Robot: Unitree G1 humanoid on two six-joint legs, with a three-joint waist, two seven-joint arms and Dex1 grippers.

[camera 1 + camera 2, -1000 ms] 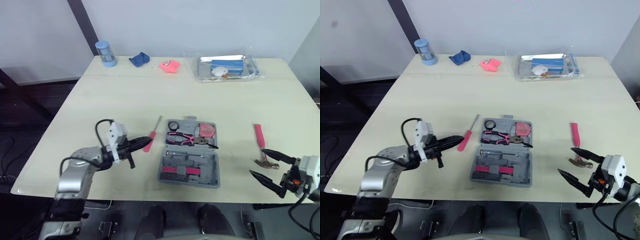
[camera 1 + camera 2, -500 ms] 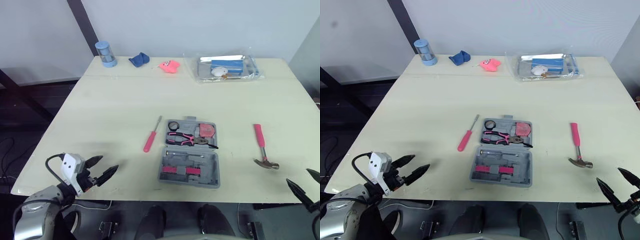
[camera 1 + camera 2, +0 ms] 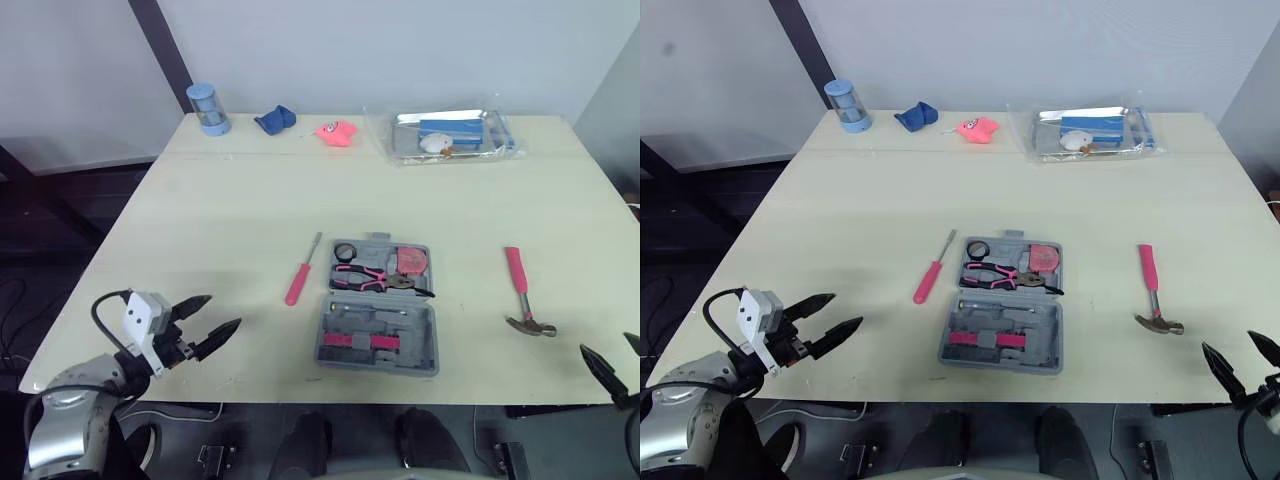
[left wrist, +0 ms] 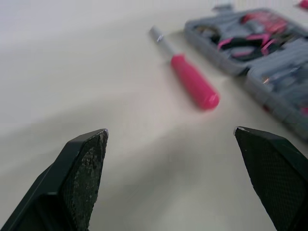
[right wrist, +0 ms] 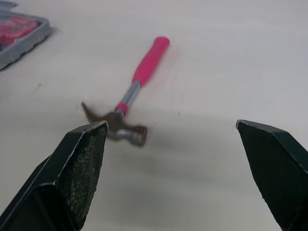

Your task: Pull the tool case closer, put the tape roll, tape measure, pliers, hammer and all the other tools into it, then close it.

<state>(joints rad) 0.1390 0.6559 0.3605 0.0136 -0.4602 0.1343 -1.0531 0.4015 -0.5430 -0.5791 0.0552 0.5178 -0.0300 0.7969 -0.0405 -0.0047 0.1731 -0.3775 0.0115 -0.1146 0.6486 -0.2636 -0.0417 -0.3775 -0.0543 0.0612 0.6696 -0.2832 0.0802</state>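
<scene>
The grey tool case (image 3: 383,338) lies open at the table's middle front. Its far half holds pink-handled pliers (image 3: 366,277), a black tape roll (image 3: 346,251) and a pink tape measure (image 3: 411,261). A pink screwdriver (image 3: 300,278) lies just left of the case, and a pink-handled hammer (image 3: 522,292) lies to its right. My left gripper (image 3: 218,313) stands open near the front left edge, well short of the screwdriver (image 4: 190,82). My right gripper (image 3: 608,350) is open and empty at the front right corner, with the hammer (image 5: 134,91) ahead of it.
Along the far edge stand a blue cylinder (image 3: 206,107), a blue cloth (image 3: 274,119), a pink object (image 3: 338,132) and a clear packet of items (image 3: 450,135). Bare tabletop (image 3: 250,200) spreads between these and the case.
My left gripper has opened and drawn back from the screwdriver's handle to the front left edge. My right gripper has drawn back from the hammer. Both tools lie where they were.
</scene>
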